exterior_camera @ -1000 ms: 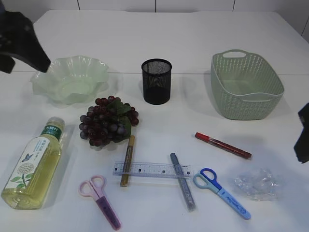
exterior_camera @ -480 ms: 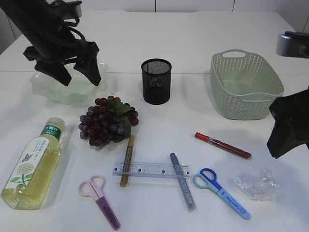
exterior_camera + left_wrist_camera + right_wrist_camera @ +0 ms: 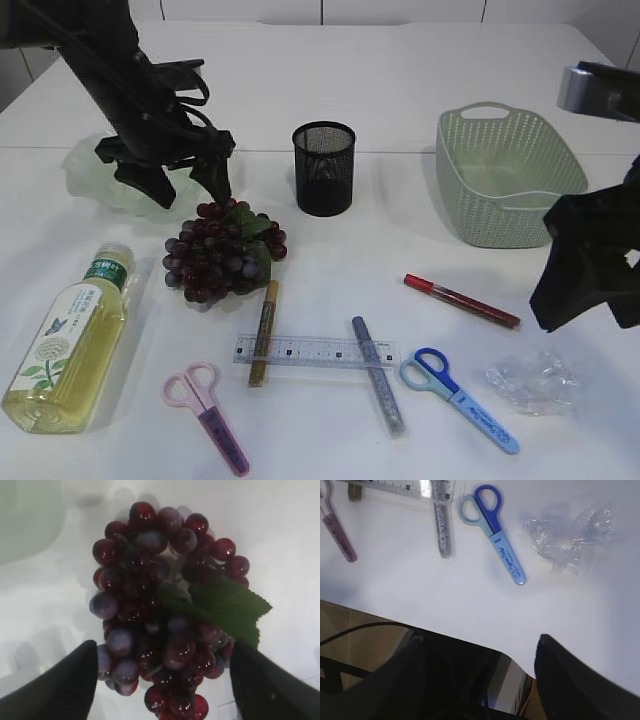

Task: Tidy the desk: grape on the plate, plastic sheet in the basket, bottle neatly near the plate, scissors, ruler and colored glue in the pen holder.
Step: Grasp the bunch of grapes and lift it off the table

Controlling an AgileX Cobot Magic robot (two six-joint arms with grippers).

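Two grippers are being shown over a white table (image 3: 400,80). L gripper (image 3: 180,180) is being held above the grape bunch (image 3: 222,250), fingers spread wide apart w/ nothing between them; in the left wrist view both fingertips (image 3: 60,685) are being seen flanking the near end of the bunch (image 3: 165,620), no contact visible. R gripper (image 3: 585,265) is being held up near the right edge, above the plastic sheet (image 3: 533,380); its fingers (image 3: 580,680) are being seen apart in the right wrist view, nothing held.

Grape is lying left of centre, just in front of the green plate (image 3: 90,170), which is sitting toward the back left corner, partly hidden by the L arm. Bottle (image 3: 70,345) is lying on its side by the left edge, near the front left corner. Pen holder (image 3: 324,167) is standing upright at centre back, basket (image 3: 508,175) toward the back right.

Along the front edge: pink scissors (image 3: 210,415), clear ruler (image 3: 315,351) w/ gold glue stick (image 3: 264,330) and silver glue stick (image 3: 378,374) crossing it, blue scissors (image 3: 460,400), then the crumpled sheet near the front right corner. Red glue stick (image 3: 462,300) is lying apart, btw basket and blue scissors.
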